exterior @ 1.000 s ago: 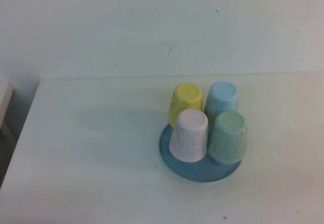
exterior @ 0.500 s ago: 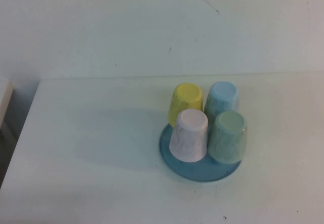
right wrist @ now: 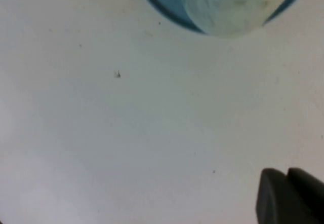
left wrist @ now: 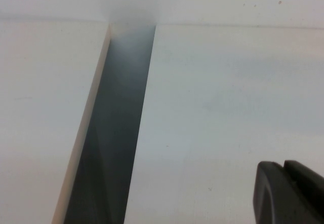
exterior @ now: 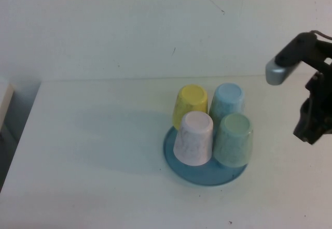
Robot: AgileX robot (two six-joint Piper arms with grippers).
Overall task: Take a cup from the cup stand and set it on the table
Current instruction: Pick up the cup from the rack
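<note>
The pale mint-green cup [exterior: 234, 140] stands upside down at the front right of the blue cup stand [exterior: 203, 175]. It also shows in the right wrist view [right wrist: 230, 6], over the stand's blue rim [right wrist: 161, 3]. The stand's pegs are hidden under the cups. My right gripper [exterior: 310, 129] hangs above the white table [exterior: 93, 151], to the right of the stand and apart from the cup. Its fingers are shut and empty in the right wrist view [right wrist: 287, 173]. My left gripper [left wrist: 283, 167] is shut and empty over the table's left edge, out of the high view.
A yellow cup [exterior: 190, 103], a light blue cup [exterior: 227, 100] and a pinkish-white cup [exterior: 194, 138] also stand upside down on the stand. A dark gap [left wrist: 109, 133] runs between the table and a neighbouring surface on the left. A white wall stands behind the table.
My right arm has come into the high view from the right and now hangs beside the stand. The cups and the stand have not moved.
</note>
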